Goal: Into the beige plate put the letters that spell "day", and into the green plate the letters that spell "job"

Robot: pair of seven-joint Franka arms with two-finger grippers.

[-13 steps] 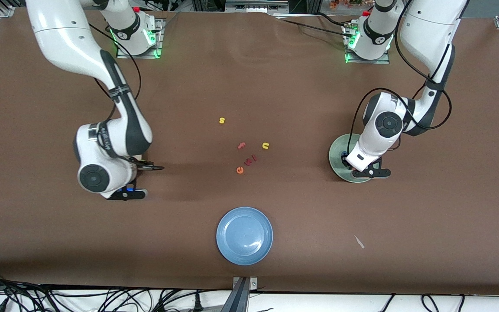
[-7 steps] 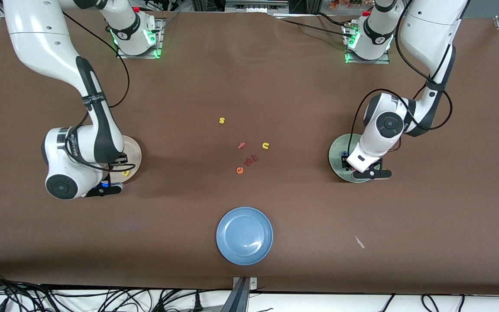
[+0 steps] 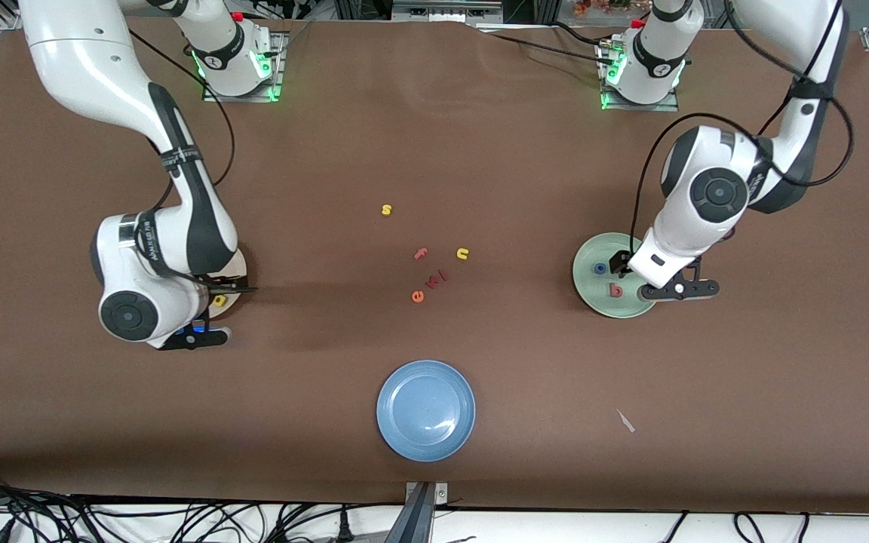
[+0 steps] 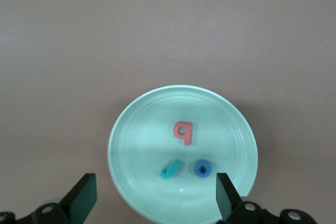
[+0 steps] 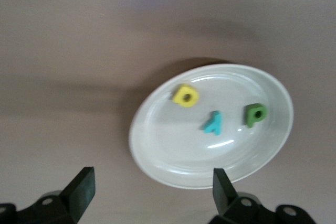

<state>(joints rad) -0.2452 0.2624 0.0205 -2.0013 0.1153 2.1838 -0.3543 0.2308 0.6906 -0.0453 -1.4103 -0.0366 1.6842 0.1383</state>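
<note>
The green plate (image 3: 589, 292) lies toward the left arm's end of the table. In it are the red-pink b (image 4: 183, 132), teal j (image 4: 170, 169) and blue o (image 4: 202, 168). My left gripper (image 4: 155, 198) hangs open and empty above that plate's edge (image 3: 621, 264). The beige plate (image 5: 173, 150), toward the right arm's end, holds the yellow a (image 5: 185, 95), teal y (image 5: 213, 123) and green d (image 5: 254, 114). My right gripper (image 5: 152, 190) is open and empty above it, and the right arm hides most of that plate (image 3: 238, 265) in the front view.
A blue plate (image 3: 426, 409) sits near the front edge. Loose letters lie mid-table: yellow s (image 3: 386, 210), pink f (image 3: 420, 253), yellow u (image 3: 462, 253), orange e (image 3: 418, 296), small red ones (image 3: 438, 277). A white scrap (image 3: 625, 421) lies toward the left arm's end.
The right arm shifted a little over the beige plate. Both grippers opened. The left gripper rose off the green plate, where the b now lies in plain sight.
</note>
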